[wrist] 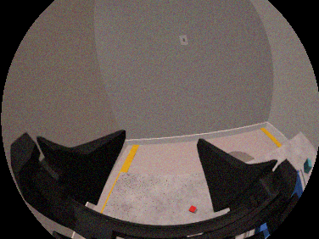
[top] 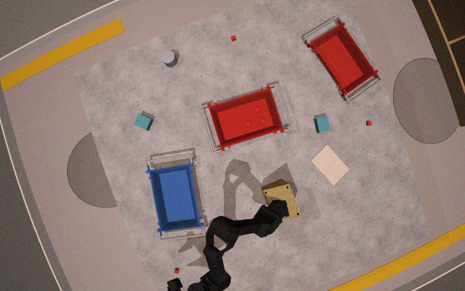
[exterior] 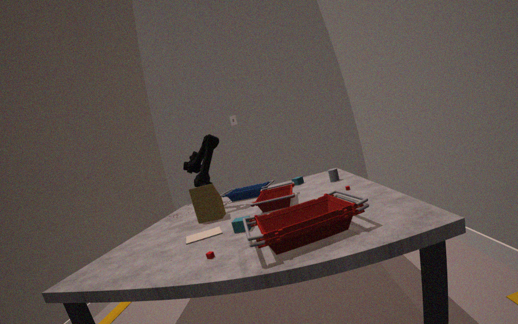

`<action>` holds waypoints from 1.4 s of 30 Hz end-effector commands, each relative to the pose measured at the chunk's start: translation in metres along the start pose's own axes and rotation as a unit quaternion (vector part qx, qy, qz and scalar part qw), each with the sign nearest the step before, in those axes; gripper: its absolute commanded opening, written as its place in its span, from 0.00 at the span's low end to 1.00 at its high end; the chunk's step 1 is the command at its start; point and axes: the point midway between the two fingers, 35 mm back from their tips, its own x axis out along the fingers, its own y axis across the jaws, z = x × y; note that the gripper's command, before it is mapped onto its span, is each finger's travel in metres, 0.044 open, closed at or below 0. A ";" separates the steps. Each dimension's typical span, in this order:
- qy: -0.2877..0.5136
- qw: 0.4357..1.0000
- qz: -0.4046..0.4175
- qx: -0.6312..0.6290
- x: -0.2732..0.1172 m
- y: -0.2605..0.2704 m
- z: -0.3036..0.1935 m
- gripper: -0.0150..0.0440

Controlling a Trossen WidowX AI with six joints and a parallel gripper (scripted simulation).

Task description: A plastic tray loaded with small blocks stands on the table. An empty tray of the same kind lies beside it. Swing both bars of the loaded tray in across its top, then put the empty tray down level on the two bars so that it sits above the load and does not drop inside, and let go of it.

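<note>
From the top, going left to right, I see the blue bin [top: 176, 197] [exterior: 246, 192] near my arm [top: 222, 229] [exterior: 208, 153]. The arm is arched: it comes off the top of the yellow block [top: 291, 207] [exterior: 208, 202], climbs to a high bend, then slopes down. My gripper [top: 175, 285] [exterior: 186, 166] [wrist: 162, 139] is raised above the table, partly cut off by the top view's lower edge; from here it seems to point toward the side with the loose red cube [top: 176, 270] [wrist: 193, 209]. Its jaws are spread wide with nothing between them. Further right stands the loaded red tray [top: 236, 119] [exterior: 275, 198], small red blocks on its floor and both bars out past its ends. Farthest right is the empty red tray [top: 339, 61] [exterior: 309, 225], upright on the table, apart from the loaded one.
</note>
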 end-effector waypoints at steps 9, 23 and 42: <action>0.002 1.000 -0.001 -0.003 0.002 -0.001 -0.002 0.53; 0.068 0.988 -0.073 -0.121 0.055 -0.093 -0.048 0.40; 0.197 0.924 -0.256 -0.204 0.057 -0.314 -0.061 0.40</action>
